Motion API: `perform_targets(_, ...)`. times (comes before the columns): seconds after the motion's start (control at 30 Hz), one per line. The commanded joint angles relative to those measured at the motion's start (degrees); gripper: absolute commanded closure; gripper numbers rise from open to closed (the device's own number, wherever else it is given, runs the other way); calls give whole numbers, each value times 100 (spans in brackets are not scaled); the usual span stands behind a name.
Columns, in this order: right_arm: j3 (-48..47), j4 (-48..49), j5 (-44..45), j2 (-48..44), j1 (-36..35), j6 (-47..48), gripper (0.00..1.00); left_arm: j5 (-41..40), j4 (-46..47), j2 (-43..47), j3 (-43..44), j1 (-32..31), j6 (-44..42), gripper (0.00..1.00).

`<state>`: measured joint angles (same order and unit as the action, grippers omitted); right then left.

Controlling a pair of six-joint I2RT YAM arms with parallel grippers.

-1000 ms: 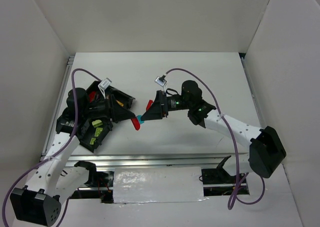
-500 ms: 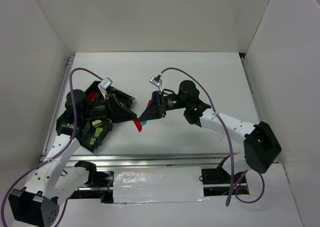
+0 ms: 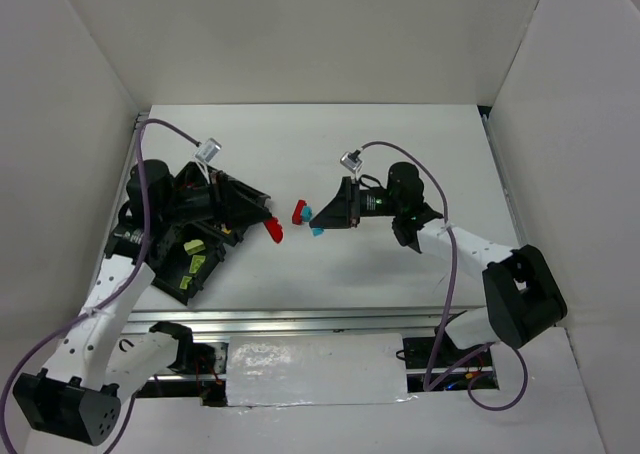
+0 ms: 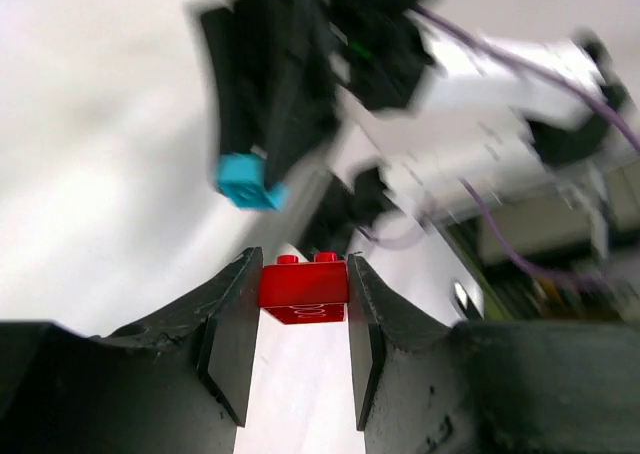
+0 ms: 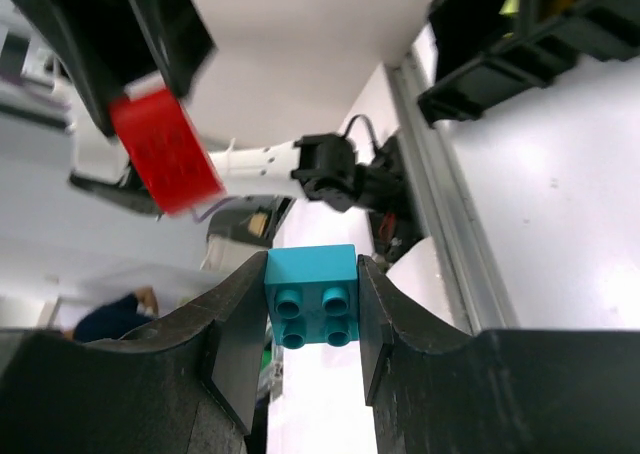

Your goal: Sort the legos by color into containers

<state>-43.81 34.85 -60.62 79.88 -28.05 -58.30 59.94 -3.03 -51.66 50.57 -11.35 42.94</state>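
My left gripper (image 3: pixel 272 230) is shut on a red lego (image 3: pixel 274 232) held just right of the black tray (image 3: pixel 150 266). The left wrist view shows that red lego (image 4: pixel 303 286) pinched between the fingers, studs up. My right gripper (image 3: pixel 315 226) is shut on a cyan lego (image 3: pixel 317 231), a short gap away from the red one. In the right wrist view the cyan lego (image 5: pixel 312 296) sits between the jaws, studs toward the camera, with the red lego (image 5: pixel 165 152) blurred beyond. Another red lego (image 3: pixel 298 212) lies on the table by the right gripper.
The black tray's compartments lie mostly under my left arm; lime green legos (image 3: pixel 196 256) show in the near compartment. White walls close in the table on three sides. A metal rail (image 3: pixel 300 319) runs along the near edge.
The red and cyan legos were pressed together between the grippers. The right gripper shut on the cyan one and drew it right, apart from the red. The left gripper rose slightly.
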Motion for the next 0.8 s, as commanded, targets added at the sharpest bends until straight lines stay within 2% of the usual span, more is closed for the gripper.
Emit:
perform_targets(0.0,13,-502,250,-139,160,511,100,-1777,-1591,-300,925,168,-1181,100)
perform_targets(0.03,-109,-1228,383,-165,177,913,100,-2472,-2361,-431,1085,317,-1348,100)
perform_targets(0.07,-197,-1592,523,-244,177,1143,100,-3523,-2639,-789,1244,457,-1349,100)
perform_targets(0.17,-443,-2587,946,-464,177,1707,100,-5144,-3563,-1641,1876,1046,-1025,100)
perform_targets(0.2,-557,-2998,1069,-516,177,1961,100,-5533,-3730,-1837,2243,1117,-772,100)
perform_targets(0.3,-690,-3422,1210,-762,177,2174,100,-6640,-4162,-2444,3000,1118,-401,100)
perform_targets(0.47,-453,-3503,1264,-1236,169,1972,100,-7794,-4267,-3322,3801,1267,-40,100)
perform_targets(0.57,-286,-3511,1246,-1492,160,1884,100,-8454,-4268,-3807,3960,1294,31,100)
perform_targets(0.67,-154,-3503,1123,-1677,160,1858,100,-9060,-4329,-4194,4101,1294,171,93)
perform_targets(0.77,-224,-3564,1000,-1730,142,1858,100,-9150,-4171,-4510,4233,1303,84,82)
